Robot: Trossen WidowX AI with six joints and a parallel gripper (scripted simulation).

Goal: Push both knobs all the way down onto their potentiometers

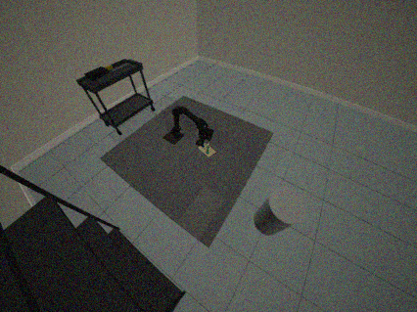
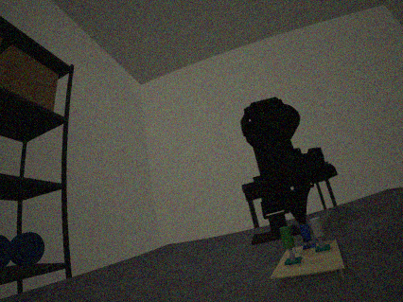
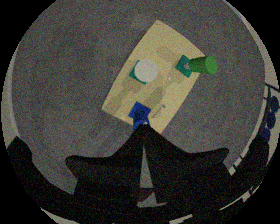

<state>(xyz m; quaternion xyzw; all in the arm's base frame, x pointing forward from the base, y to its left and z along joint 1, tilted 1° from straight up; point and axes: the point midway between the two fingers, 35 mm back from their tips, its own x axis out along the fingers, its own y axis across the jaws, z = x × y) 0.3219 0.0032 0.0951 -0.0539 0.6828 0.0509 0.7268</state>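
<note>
The pale circuit board [image 1: 210,153] [image 2: 314,263] [image 3: 150,42] stands on short legs. A green knob [image 2: 287,238] [image 3: 204,65] stands high on its shaft above a teal potentiometer [image 2: 293,260] [image 3: 184,67], with a gap between. A whitish knob [image 2: 317,226] [image 3: 146,70] stands over another teal potentiometer [image 2: 323,247], also with a gap. A blue knob [image 2: 305,233] stands low over a blue potentiometer [image 3: 139,110]. My gripper [image 2: 301,221] [image 3: 143,127] is shut and empty, its tips at the top of the blue knob. The fingers partly hide that knob in the wrist view; contact is unclear.
The arm's base [image 1: 173,137] stands behind the board on a dark mat [image 1: 162,173]. A cart [image 1: 117,77] stands against the wall, and a round bin [image 1: 266,219] stands off the mat. A shelf [image 2: 67,168] shows at the left in the exterior view.
</note>
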